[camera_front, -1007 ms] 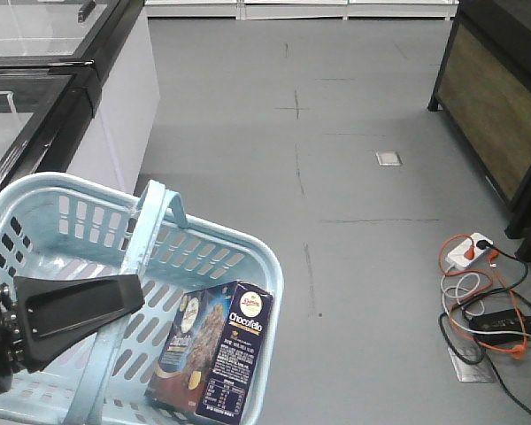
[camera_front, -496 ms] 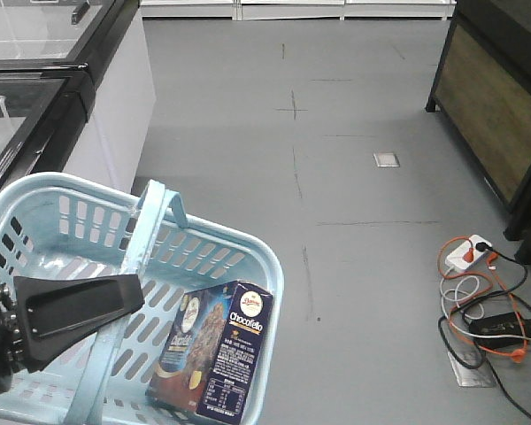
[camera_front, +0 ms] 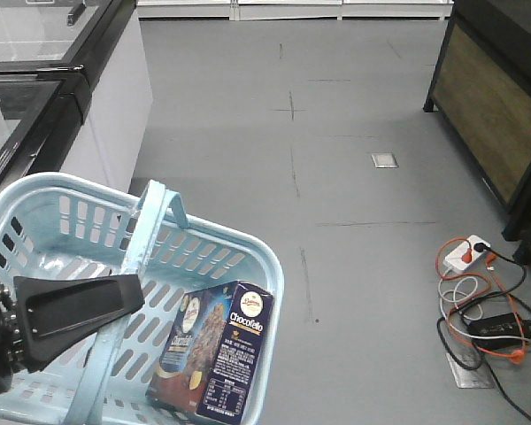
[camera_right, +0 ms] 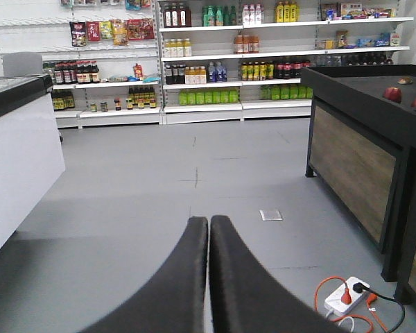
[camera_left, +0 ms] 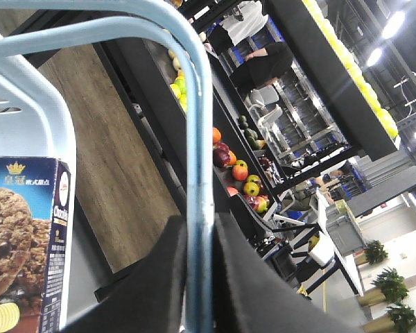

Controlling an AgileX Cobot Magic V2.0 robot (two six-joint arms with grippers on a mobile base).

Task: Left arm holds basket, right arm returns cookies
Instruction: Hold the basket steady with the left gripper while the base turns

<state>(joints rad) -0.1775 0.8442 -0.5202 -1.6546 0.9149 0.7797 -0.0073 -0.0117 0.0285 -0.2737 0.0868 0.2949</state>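
Two fingers (camera_left: 145,284) of the left gripper (camera_left: 199,225) clamped on the basket handle (camera_left: 196,159), visible only from the left wrist, front view showing most of the basket (camera_front: 273,266), cookie box (camera_front: 217,350) inside, just right of that gripper, right gripper (camera_right: 209,232) pressed closed, empty.

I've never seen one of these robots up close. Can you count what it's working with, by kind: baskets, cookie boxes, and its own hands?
Pale blue basket: 1
Navy cookie box, standing inside the basket: 1
Robot hands: 2 (left hand shut on the basket's handle; right hand shut, holding nothing)
Total: 4
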